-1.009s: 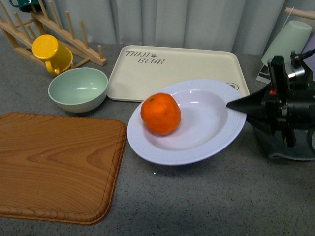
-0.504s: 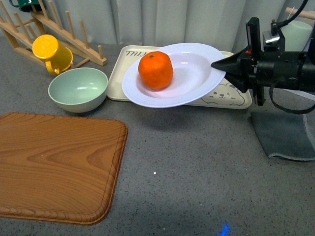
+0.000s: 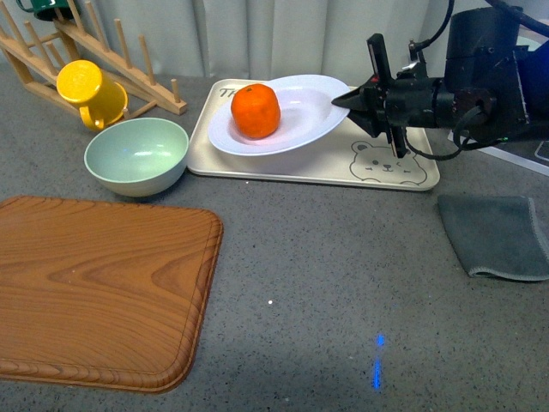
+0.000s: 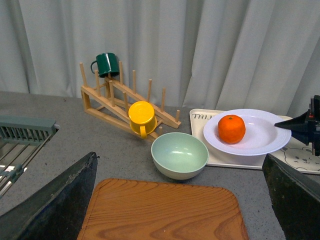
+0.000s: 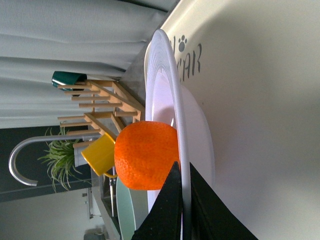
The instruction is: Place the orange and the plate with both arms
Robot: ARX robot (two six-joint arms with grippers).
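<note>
Cream tray [image 3: 330, 161] lettered "AR", right fingers [image 3: 355, 97] pinching plate [image 3: 302, 110], orange [image 3: 255, 111] inside, left fingers [image 4: 60, 200] wide.

The white plate [image 3: 300, 129], wide-rimmed and finely ridged, hangs tilted over the cream tray [image 3: 334, 165]. The right gripper [image 3: 341, 99] pinches its rim (jaws clamped on the edge). The bright orange [image 3: 256, 111] rests in its well, on the side away from the gripper.

Right arm [image 3: 485, 77] bulky black (cables looped); right gripper [image 3: 343, 99] tapered.
</note>
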